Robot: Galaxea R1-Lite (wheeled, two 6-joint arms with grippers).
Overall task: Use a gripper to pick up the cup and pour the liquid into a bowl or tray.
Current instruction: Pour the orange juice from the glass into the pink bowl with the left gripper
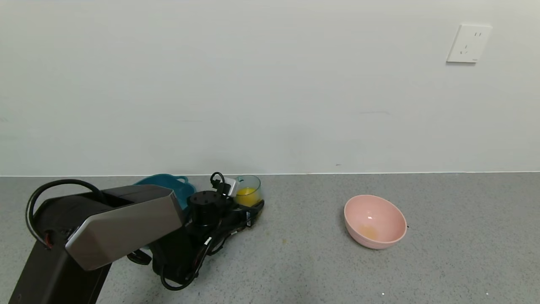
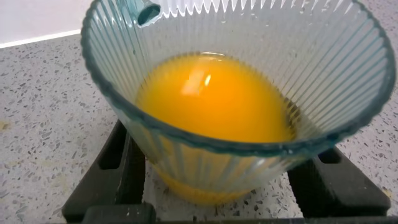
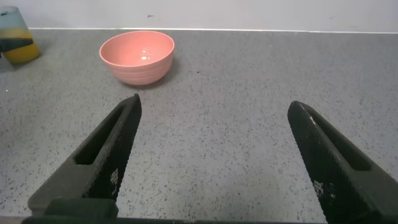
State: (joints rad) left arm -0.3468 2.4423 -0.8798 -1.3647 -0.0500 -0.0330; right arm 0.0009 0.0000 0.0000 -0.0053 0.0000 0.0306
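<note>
While my left arm reaches across the grey speckled table (image 1: 443,261), I see its black left end effector (image 1: 249,210) with a finger on either side of the small ribbed blue-green transparent cup (image 1: 248,191), gripping it. The cup stands near the back wall, holding opaque orange-yellow liquid (image 2: 214,99), just beside a dark teal tub (image 1: 166,184). The round pale pink plastic bowl (image 1: 374,221) sits well apart to the right. My right end effector (image 3: 214,162) hangs open above bare table.
</note>
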